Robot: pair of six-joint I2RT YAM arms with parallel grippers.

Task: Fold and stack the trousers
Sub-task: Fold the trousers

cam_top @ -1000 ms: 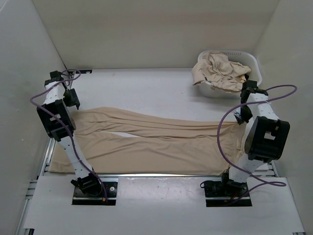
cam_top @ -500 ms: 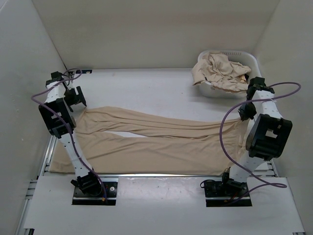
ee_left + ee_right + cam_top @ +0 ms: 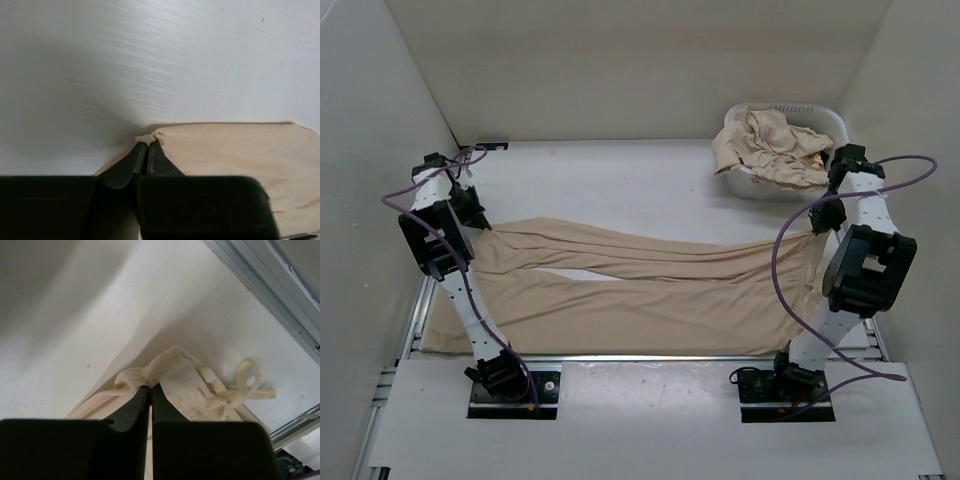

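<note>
Trousers [image 3: 650,295] spread flat across counter [image 3: 610,175], legs toward left. Left end effector [image 3: 146,144] pinched tight on far hem corner. Right end effector [image 3: 150,386] pinched tight on waistband beside drawstring [image 3: 247,382]. Judgement: lengthwise fold starting. Next: lift both ends evenly, carry far edge onto near edge.

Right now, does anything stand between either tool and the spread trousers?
Nothing visible. The left tool is shut on a corner of the trousers, the right tool on their bunched other end.
</note>
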